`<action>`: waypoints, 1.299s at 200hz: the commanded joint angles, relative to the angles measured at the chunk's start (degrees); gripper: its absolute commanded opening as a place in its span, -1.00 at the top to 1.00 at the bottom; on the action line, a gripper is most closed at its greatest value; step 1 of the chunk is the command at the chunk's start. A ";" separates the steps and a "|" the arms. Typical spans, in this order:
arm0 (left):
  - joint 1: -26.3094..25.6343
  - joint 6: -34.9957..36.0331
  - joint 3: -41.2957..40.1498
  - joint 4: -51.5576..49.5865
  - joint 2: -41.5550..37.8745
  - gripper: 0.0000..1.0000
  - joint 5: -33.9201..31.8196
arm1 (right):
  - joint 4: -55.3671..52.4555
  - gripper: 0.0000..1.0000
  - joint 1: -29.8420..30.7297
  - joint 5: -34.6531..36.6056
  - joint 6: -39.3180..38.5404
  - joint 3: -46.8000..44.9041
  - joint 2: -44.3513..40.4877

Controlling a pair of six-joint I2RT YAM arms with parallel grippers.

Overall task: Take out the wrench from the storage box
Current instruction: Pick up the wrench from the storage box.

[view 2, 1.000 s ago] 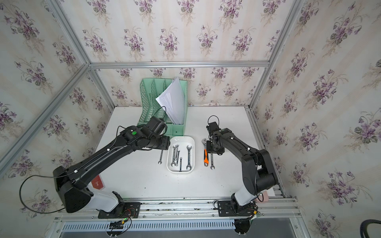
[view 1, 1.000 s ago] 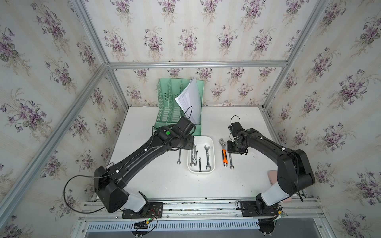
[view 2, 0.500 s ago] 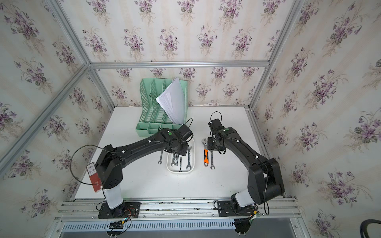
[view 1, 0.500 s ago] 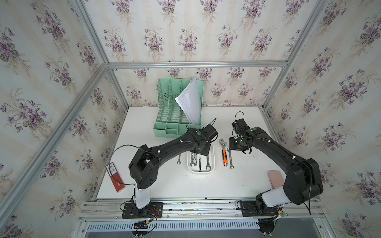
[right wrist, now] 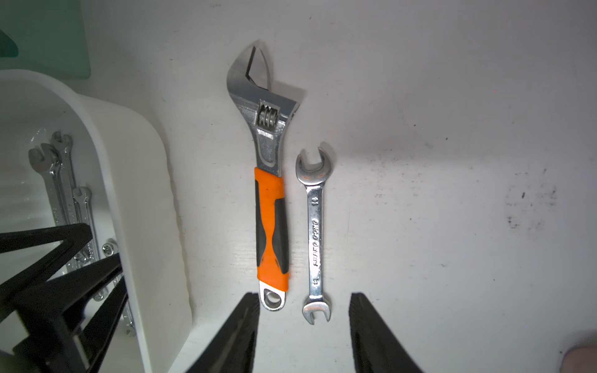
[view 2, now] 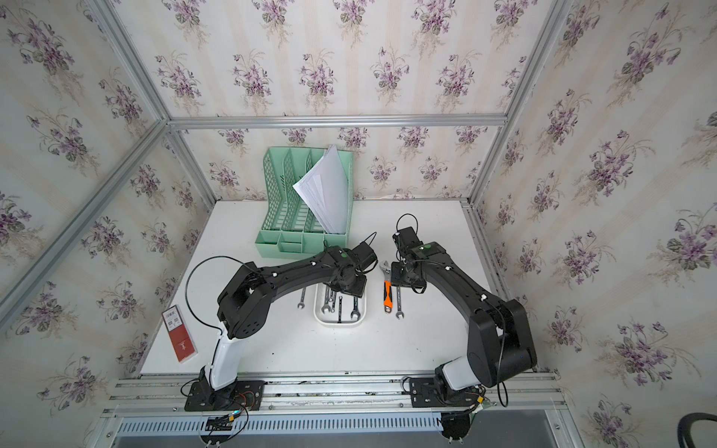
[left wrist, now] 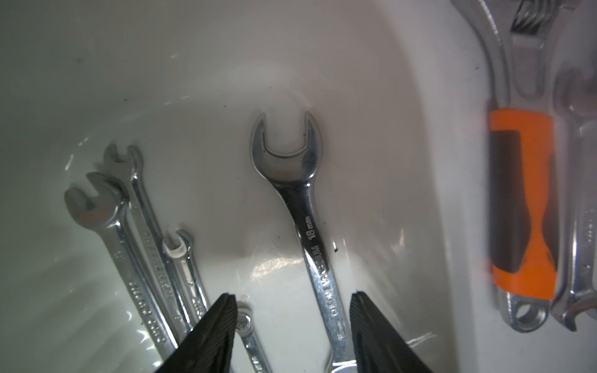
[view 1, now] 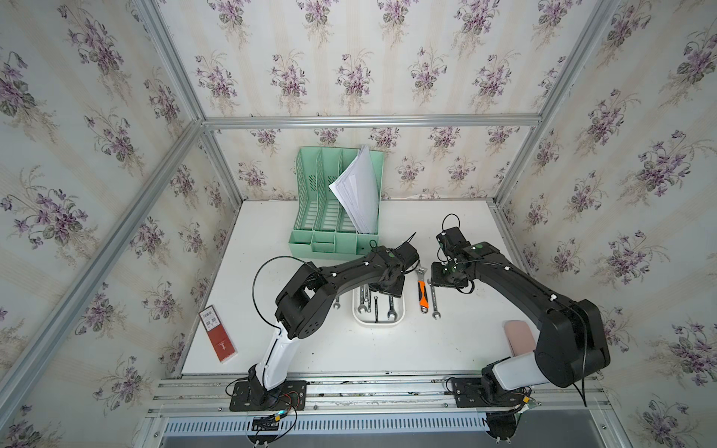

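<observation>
The storage box [view 1: 378, 325] is a shallow white tray in the middle of the table, seen in both top views [view 2: 339, 324]. Several chrome wrenches lie in it. The largest wrench [left wrist: 310, 232], marked 18 mm, lies nearest the box's right wall [left wrist: 403, 97]. My left gripper [left wrist: 292, 297] is down inside the box, open, with that wrench's shaft between its fingers and close to one pad [left wrist: 365, 323]. My right gripper [right wrist: 305, 295] hovers open over the table beside the box [right wrist: 139, 193], above a small open-ended wrench [right wrist: 315, 232].
An orange-handled adjustable wrench [view 1: 422, 291] and the small wrench [view 1: 433, 300] lie right of the box; another wrench [view 1: 336, 304] lies left of it. A mint-green file organizer [view 1: 333, 217] with papers stands behind. A red card [view 1: 218, 337] lies front left, a pink object [view 1: 518, 337] front right.
My left arm has swung from the box's left side to over it and brought its gripper down round the large wrench. The right arm has barely moved.
</observation>
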 commanded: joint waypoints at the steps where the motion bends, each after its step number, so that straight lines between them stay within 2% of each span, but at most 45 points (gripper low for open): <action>1: -0.04 -0.84 0.80 0.82 1.57 -0.22 0.15 | 0.32 -0.02 0.04 -0.05 0.22 -0.24 -0.27; 63: -0.71 -0.97 2.34 -0.97 5.06 -0.19 -2.54 | 0.32 -0.02 0.02 -0.34 0.30 -0.59 -0.32; 83: -0.67 -1.00 1.93 -1.06 5.30 -0.12 -2.88 | 0.25 -0.02 0.03 -0.31 0.33 -0.58 -0.42; 91: -0.69 -0.98 1.83 -1.39 5.26 -0.01 -3.34 | 0.23 -0.02 0.03 -0.33 0.39 -0.64 -0.40; 132: -0.56 -0.39 1.13 -1.82 3.89 0.15 -5.28 | 0.32 -0.02 -0.01 -0.49 0.39 -0.59 -0.29; 179: -0.37 -1.01 1.80 -2.08 4.38 0.14 -5.24 | 0.41 -0.02 0.03 -0.84 0.48 -0.77 -0.21; 201: -0.39 -2.41 2.50 -2.24 4.72 0.07 -3.86 | 0.41 -0.02 0.01 -0.87 0.48 -0.78 -0.31; 260: -1.76 -5.29 5.70 -4.15 6.95 0.08 -1.40 | 0.75 -0.02 0.04 -1.08 0.48 -1.20 -0.35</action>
